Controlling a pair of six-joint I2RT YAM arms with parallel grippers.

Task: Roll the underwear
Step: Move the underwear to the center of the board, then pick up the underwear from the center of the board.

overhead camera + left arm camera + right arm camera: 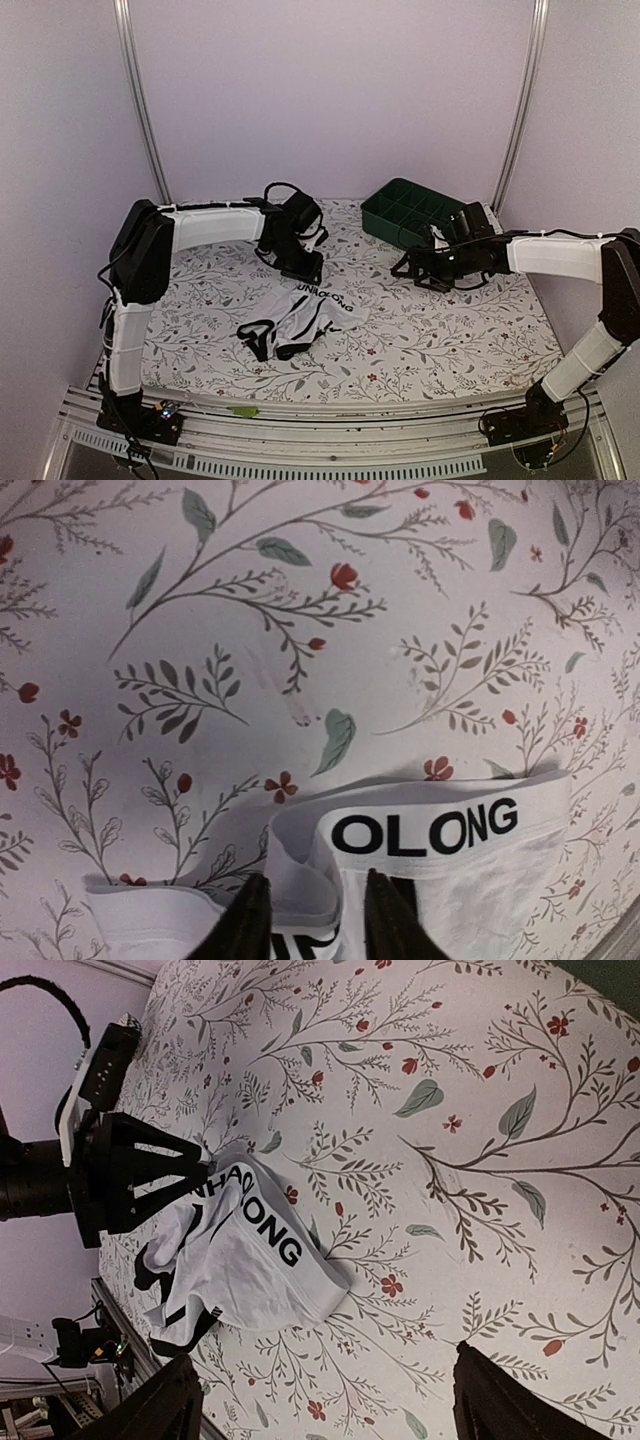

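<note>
The underwear [300, 320] lies crumpled on the flowered cloth near the table's middle, white with black stripes and a white waistband with black letters ending in "OLONG" [430, 835]. My left gripper [305, 272] stands over its far edge. Its dark fingers [250, 920] are partly open over a raised fold of the waistband [300, 870]. In the right wrist view the underwear [250, 1260] shows with the left gripper [200, 1165] at its lettered edge. My right gripper [412, 268] hovers to the right of the garment, jaws open [330, 1400] and nothing between them.
A dark green compartment bin [415, 212] stands at the back right, just behind the right gripper. The flowered tablecloth [450, 330] covers the whole table. Purple walls and metal posts close in the back and sides.
</note>
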